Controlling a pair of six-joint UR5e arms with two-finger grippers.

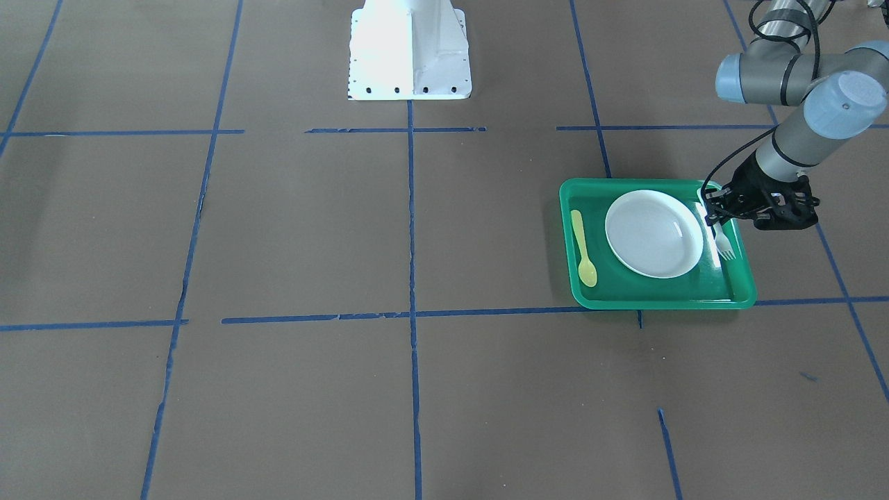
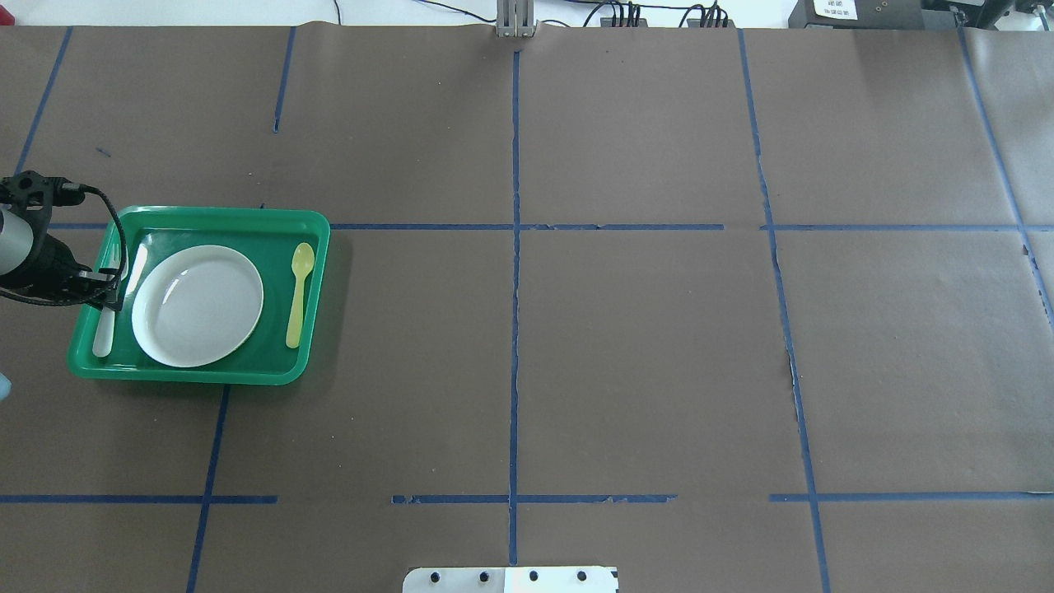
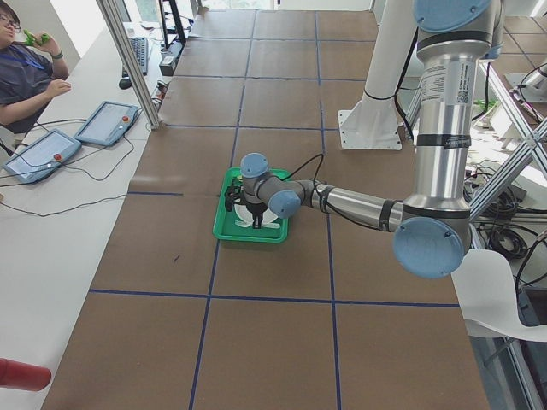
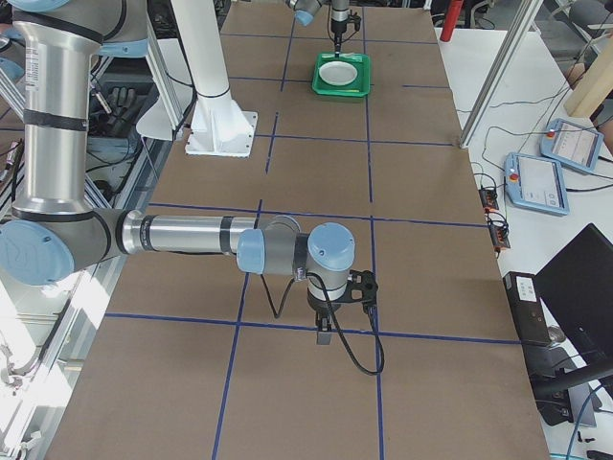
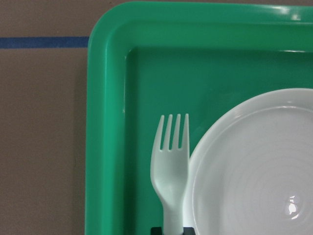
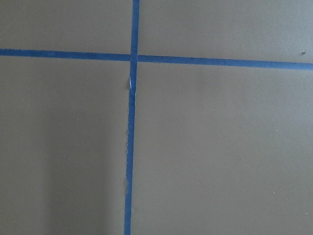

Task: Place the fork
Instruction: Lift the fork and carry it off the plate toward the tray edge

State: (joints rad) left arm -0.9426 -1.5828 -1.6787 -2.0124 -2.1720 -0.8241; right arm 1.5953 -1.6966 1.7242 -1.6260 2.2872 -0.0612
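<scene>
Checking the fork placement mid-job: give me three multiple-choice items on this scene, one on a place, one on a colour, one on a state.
1. Where is the fork?
A. in the tray, beside the plate
B. on the plate
C. outside the tray
2. What colour is the spoon?
A. blue
B. yellow
C. red
3. The plate is:
A. upside down
B. holding the spoon
C. empty
Answers: 1 A, its tines sit between plate and tray wall; 2 B, it shows yellow against the green tray; 3 C, nothing lies on it.
</scene>
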